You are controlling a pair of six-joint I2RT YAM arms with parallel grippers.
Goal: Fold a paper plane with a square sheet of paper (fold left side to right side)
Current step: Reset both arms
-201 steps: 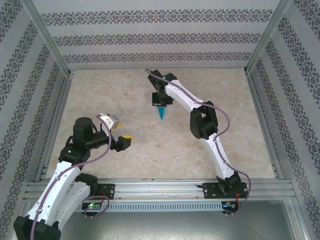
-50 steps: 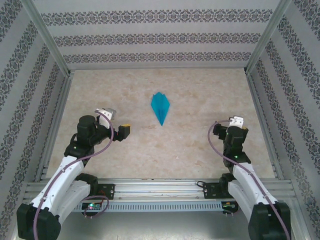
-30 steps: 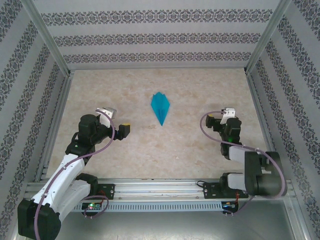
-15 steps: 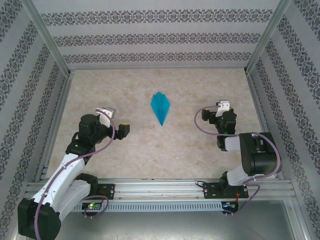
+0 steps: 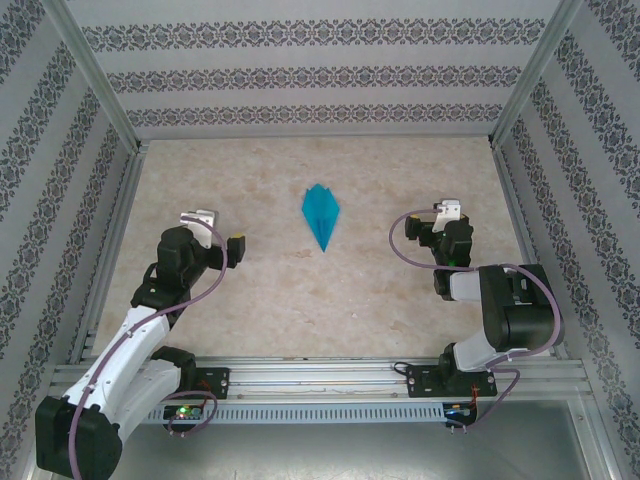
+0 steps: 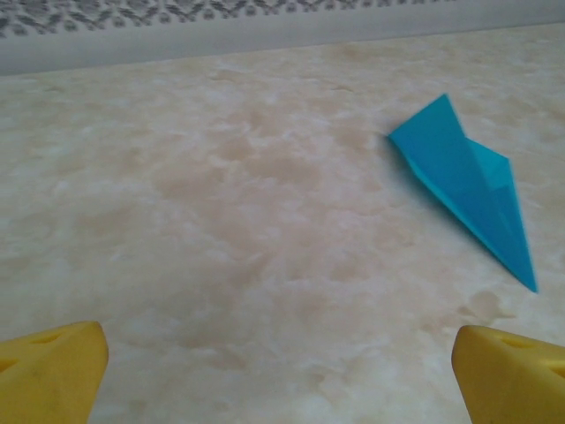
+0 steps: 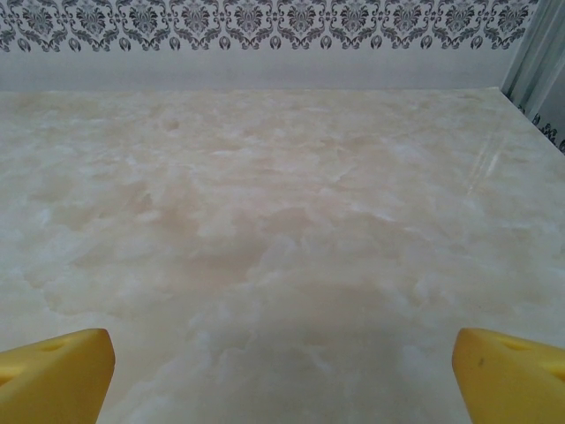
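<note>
The teal-blue paper lies folded as a narrow pointed paper plane (image 5: 320,215) on the middle of the table, its tip toward the arms. It rests flat and alone, touched by nothing. In the left wrist view the paper plane (image 6: 468,190) sits ahead and to the right. My left gripper (image 5: 236,250) is open, well left of the plane, yellow fingertips (image 6: 53,371) far apart over bare table. My right gripper (image 5: 437,222) is open too, well right of the plane, its yellow fingertips (image 7: 512,375) spread with nothing between them.
A marble-patterned table (image 5: 330,300) lies inside patterned walls (image 5: 310,75) with metal corner posts (image 5: 520,80). An aluminium rail (image 5: 330,375) at the near edge carries both arm bases. The right arm is folded back close to its base.
The right arm has folded back near its base, its gripper moving well to the right. The left gripper has turned a little and shifted left. The plane, held in the right gripper before, now lies flat on the table.
</note>
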